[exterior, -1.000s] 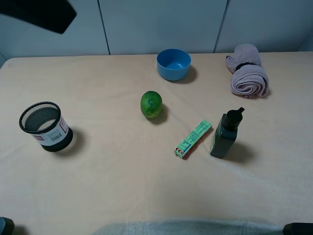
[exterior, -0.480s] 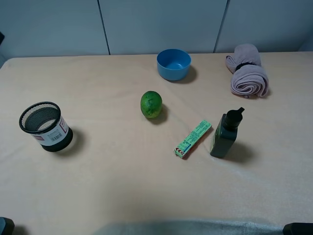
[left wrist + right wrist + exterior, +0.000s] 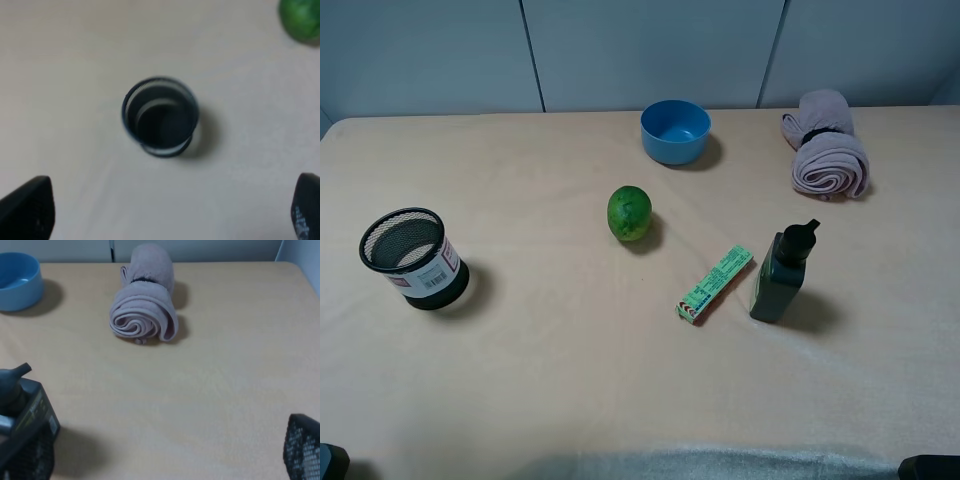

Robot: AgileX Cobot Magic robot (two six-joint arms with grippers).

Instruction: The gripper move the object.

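The object, a slim light green box (image 3: 715, 284) with a red-edged end, lies flat on the table right of centre, next to a dark green pump bottle (image 3: 782, 272). No gripper shows in the exterior high view. In the left wrist view my left gripper (image 3: 167, 212) is open and empty, high above a black mesh cup (image 3: 160, 116). In the right wrist view my right gripper (image 3: 165, 455) is open and empty, with the bottle (image 3: 22, 407) beside one finger. The box is out of both wrist views.
A green lime (image 3: 629, 213) sits near the middle and shows in the left wrist view (image 3: 301, 20). A blue bowl (image 3: 675, 130) and a rolled pink towel (image 3: 827, 155) stand at the back. The mesh cup (image 3: 412, 256) is at the left.
A dark part of the left arm that showed at the top left of the exterior view has moved out of the frame. The objects on the table have not moved.
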